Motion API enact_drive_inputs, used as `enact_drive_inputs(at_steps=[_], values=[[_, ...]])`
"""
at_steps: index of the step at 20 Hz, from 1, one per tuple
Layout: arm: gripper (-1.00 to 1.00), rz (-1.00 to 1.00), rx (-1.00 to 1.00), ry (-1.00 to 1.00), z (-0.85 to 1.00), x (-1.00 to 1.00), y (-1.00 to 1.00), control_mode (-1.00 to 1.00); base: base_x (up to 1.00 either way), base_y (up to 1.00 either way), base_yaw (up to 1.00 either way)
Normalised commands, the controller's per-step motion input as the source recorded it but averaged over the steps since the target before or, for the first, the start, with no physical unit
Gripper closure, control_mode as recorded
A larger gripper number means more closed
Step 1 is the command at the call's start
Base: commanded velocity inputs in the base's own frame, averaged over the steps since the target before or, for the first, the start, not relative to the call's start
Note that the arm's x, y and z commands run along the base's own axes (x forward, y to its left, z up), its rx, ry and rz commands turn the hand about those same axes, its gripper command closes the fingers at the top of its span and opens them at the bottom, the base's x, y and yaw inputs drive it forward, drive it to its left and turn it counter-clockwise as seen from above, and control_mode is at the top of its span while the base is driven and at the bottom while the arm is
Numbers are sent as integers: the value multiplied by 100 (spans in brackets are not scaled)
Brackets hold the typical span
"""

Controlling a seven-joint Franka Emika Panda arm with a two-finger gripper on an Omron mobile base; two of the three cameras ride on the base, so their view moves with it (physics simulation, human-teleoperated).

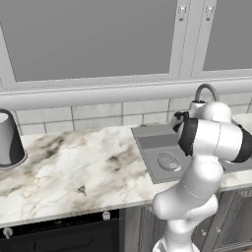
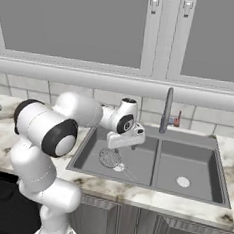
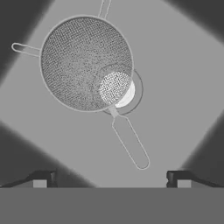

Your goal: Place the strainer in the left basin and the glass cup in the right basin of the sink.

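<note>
Tool (image 3: 112, 178) spread wide, above strainer (image 3: 86, 63), in left basin (image 2: 140, 163)

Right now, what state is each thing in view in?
strainer: lying on the floor of the left basin, over its drain, untouched
gripper: above the strainer, jaws wide open, holding nothing
right basin: nothing in it, drain uncovered
faucet: no water visible

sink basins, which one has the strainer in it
The left basin, the wider one: the strainer lies on its floor below the open gripper. The narrower right basin holds just its pale drain.
</note>
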Motion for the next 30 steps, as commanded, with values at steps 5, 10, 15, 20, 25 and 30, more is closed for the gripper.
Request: enact_drive_inputs(at_steps=[5,10,15,20,25,30], values=[[-100,-42,2,-13,17,0,9,-100,0,0,0],[-100,-32,2,-21,1,-18,34,-100,0,0,0],[-100,-30,-2,-3,3,-9,39,-100,0,0,0],[-100,-11,-12,12,12,0,72,-100,0,0,0],[-100,1,3,9,37,-14,65,-100,0,0,0],[-100,-1,22,1,43,-43,34,-100,0,0,0]])
